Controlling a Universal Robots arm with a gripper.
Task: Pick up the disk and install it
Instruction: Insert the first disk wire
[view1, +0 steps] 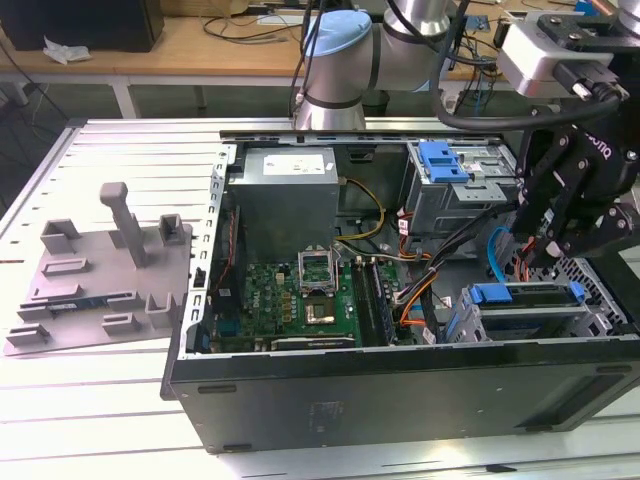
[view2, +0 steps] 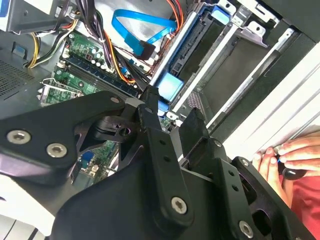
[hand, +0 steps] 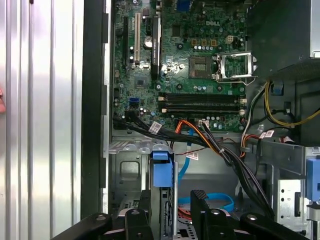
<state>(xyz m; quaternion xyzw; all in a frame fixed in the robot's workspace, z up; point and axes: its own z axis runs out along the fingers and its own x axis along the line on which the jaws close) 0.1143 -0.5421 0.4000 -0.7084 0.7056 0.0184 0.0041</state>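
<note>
The disk (view1: 525, 296) stands on edge in the lower drive bay at the front right of the open computer case (view1: 400, 375), its blue bracket uppermost. My gripper (view1: 532, 252) hangs just above it, open, its fingers clear of the bracket. In the first wrist view the disk's blue bracket end (hand: 161, 172) lies between my two black fingers (hand: 205, 210), closer to one and with a gap to the other. In the second wrist view the same blue bracket end (view2: 170, 87) sits just past my gripper (view2: 172, 107).
A grey moulded tray (view1: 100, 262) with an upright post lies on the slatted table at the exterior view's left. The upper metal cage has a blue tab (view1: 442, 160). Cables (view1: 500, 262) and the motherboard (view1: 300, 295) crowd the case. A person's hand (view2: 292, 152) rests outside the case.
</note>
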